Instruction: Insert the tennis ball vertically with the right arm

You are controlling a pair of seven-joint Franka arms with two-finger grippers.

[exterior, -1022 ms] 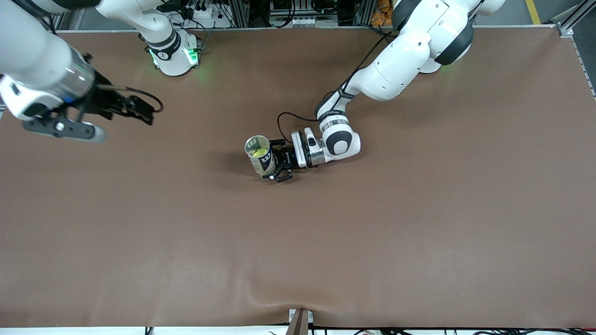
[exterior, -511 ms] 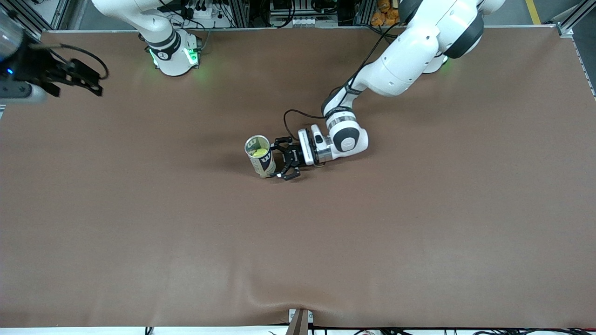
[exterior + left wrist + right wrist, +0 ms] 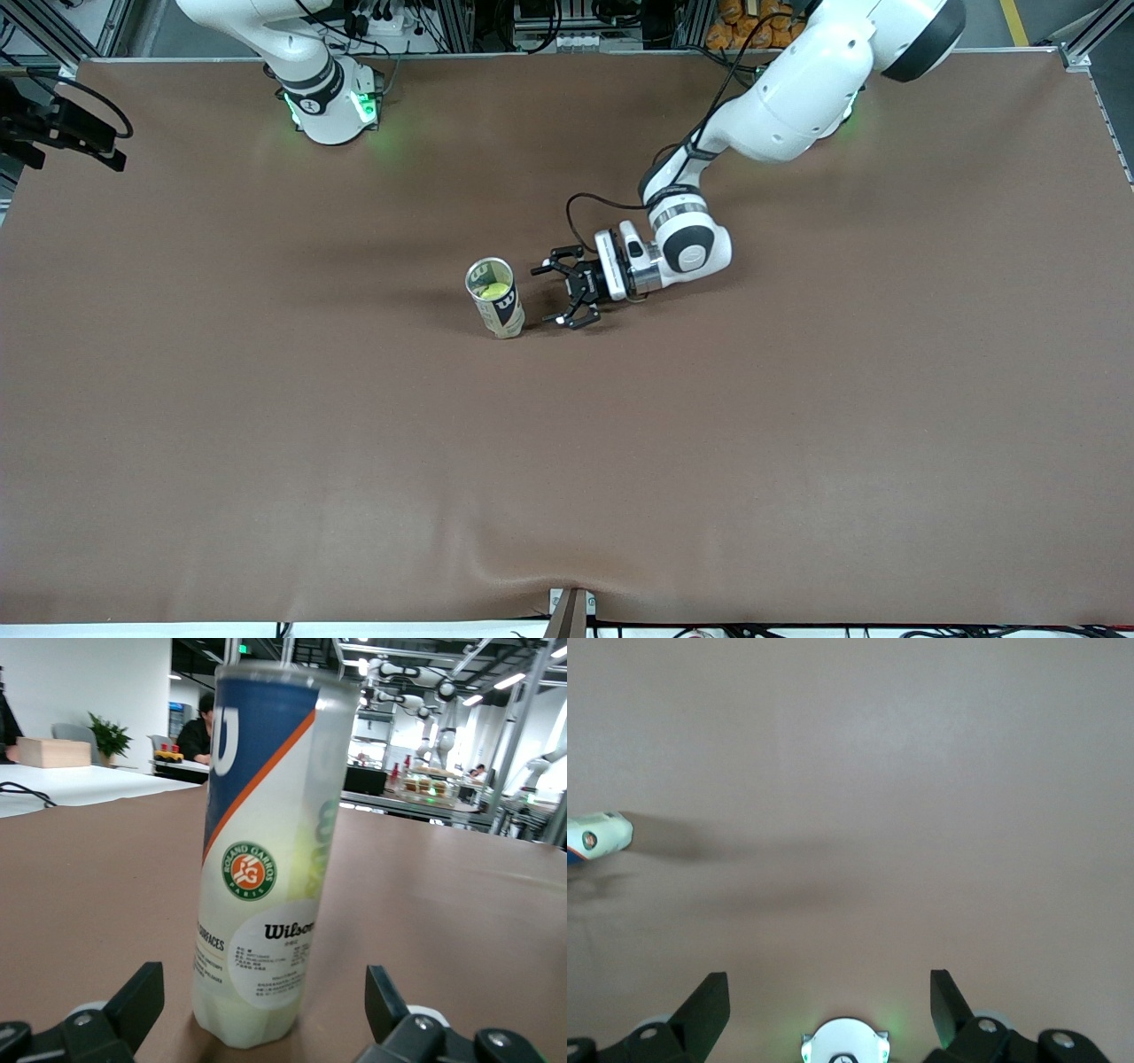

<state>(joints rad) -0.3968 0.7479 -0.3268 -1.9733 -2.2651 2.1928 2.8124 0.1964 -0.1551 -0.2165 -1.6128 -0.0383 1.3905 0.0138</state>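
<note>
I see the ball can (image 3: 495,298) standing upright mid-worktop (image 3: 797,425), long axis vertical, open mouth up, 1 tennis ball (image 3: 496,290) inside, mostly hidden by the wall. My left end effector (image 3: 556,297) sits just beside it, fingers spread, not touching. My right end effector (image 3: 75,137) is cut off at the edge, over its own end; its wrist view shows it spread.

Between my black plastic fingers (image 3: 133,1001) stands a shiny clear plastic tube (image 3: 266,859) on the matt brown table cover (image 3: 461,895).

1 ball can (image 3: 496,299) upright on table (image 3: 797,425); 1 tennis ball (image 3: 497,290) inside; 2 grippers.
</note>
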